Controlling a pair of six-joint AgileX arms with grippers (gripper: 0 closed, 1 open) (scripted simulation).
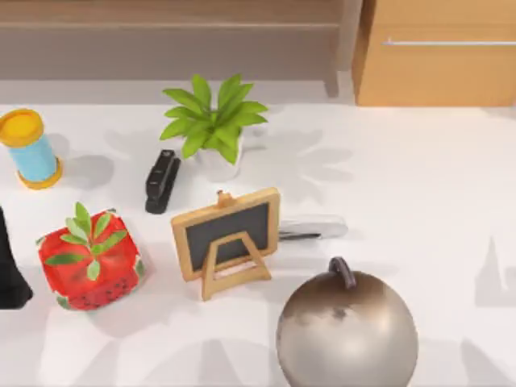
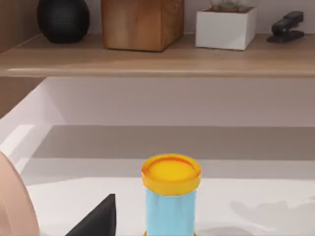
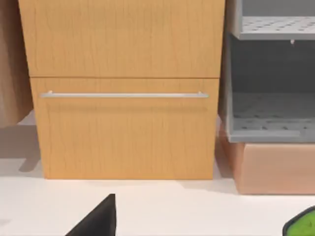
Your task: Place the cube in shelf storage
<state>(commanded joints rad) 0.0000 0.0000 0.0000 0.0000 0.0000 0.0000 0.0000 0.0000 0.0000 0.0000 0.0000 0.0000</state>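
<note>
Shelf storage (image 1: 169, 40): long light-wood unit along the table's (image 1: 419, 185) far edge, left of centre in the top view; its grey-brown recess opens toward the table. In the left wrist view its board (image 2: 157, 61) carries a black round vase (image 2: 63, 19), a wooden block (image 2: 141, 23), a white box (image 2: 225, 28) and a small black item (image 2: 288, 27).
Cube: position cannot be told.
Left gripper (image 2: 96, 219): low over the table's left side, facing the shelf storage, with the spool just ahead; whether its jaws are open or hold anything, cannot tell.
Right gripper (image 3: 96, 219): low over the table, facing the drawer cabinet; jaw state cannot tell.
Drawer cabinet (image 1: 439, 72): far right, beside the shelf storage, 1 thin silver handle (image 3: 125, 95) across its front.
Spool (image 1: 30, 149): upright, yellow cap, blue body, far left.
Strawberry cube (image 1: 90, 262): red with green leaves, near left.
Potted plant (image 1: 211, 121): white pot, centre rear.
Stapler (image 1: 161, 181): black, just left of the plant.
Chalkboard easel (image 1: 228, 238): upright, centre.
Silver item (image 1: 314, 228): lying flat just right of the easel.
Metallic sphere (image 1: 347, 330): near edge, right of the easel.
Grey rack (image 3: 270, 73): right of the cabinet in the right wrist view.
</note>
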